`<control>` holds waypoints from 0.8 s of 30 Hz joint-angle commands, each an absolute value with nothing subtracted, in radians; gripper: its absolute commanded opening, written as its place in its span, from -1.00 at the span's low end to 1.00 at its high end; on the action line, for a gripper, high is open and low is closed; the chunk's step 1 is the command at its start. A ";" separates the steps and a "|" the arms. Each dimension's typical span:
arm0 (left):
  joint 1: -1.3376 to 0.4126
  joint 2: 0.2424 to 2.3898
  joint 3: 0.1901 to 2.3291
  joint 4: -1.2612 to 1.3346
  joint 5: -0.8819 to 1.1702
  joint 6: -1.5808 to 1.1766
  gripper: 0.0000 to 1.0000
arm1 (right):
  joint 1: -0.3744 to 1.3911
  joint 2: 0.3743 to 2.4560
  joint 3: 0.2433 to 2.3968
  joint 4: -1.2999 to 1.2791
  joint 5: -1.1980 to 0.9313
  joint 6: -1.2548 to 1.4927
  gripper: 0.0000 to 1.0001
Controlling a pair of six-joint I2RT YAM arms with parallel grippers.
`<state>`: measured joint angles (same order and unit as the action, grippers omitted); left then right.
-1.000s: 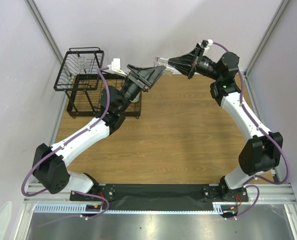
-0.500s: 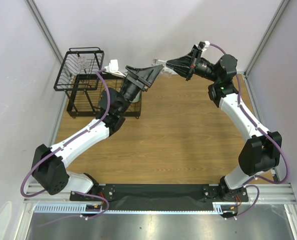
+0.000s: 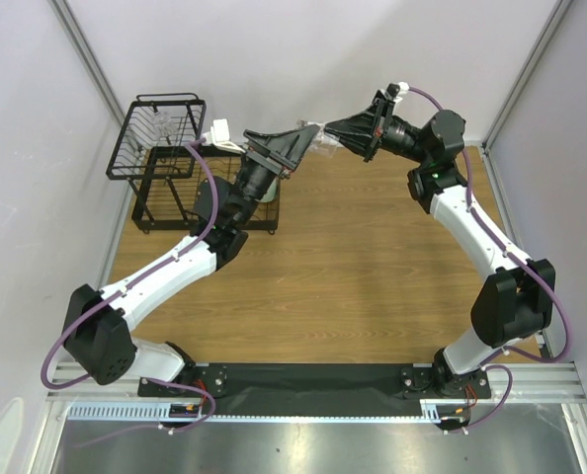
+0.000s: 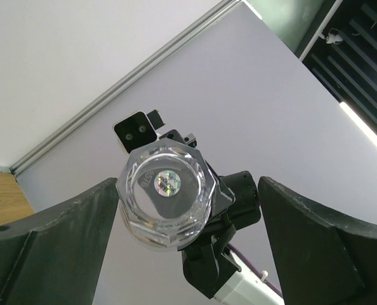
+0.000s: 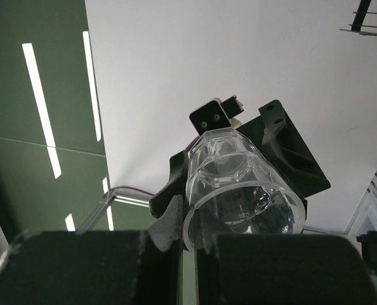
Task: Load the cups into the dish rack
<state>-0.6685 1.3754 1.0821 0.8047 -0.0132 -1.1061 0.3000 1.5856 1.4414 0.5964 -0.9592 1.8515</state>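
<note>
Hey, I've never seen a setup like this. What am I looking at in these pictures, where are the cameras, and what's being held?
These are two white robot arms bolted at the near edge of a wooden table. The wide picture looks down from above and behind them. The other two come from a small camera on each wrist, looking along that arm's own fingers. The right hand pinches a clear glass cup by its rim, up in the air. The left hand is open, one finger either side of the cup, so this looks like a hand-over. At far left stands a black wire dish rack with another clear cup in its raised basket.
</note>
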 commanded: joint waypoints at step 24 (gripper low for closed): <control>-0.592 1.292 1.192 0.537 0.042 -0.814 -1.00 | 0.233 1.536 1.635 -0.100 -1.034 1.323 0.99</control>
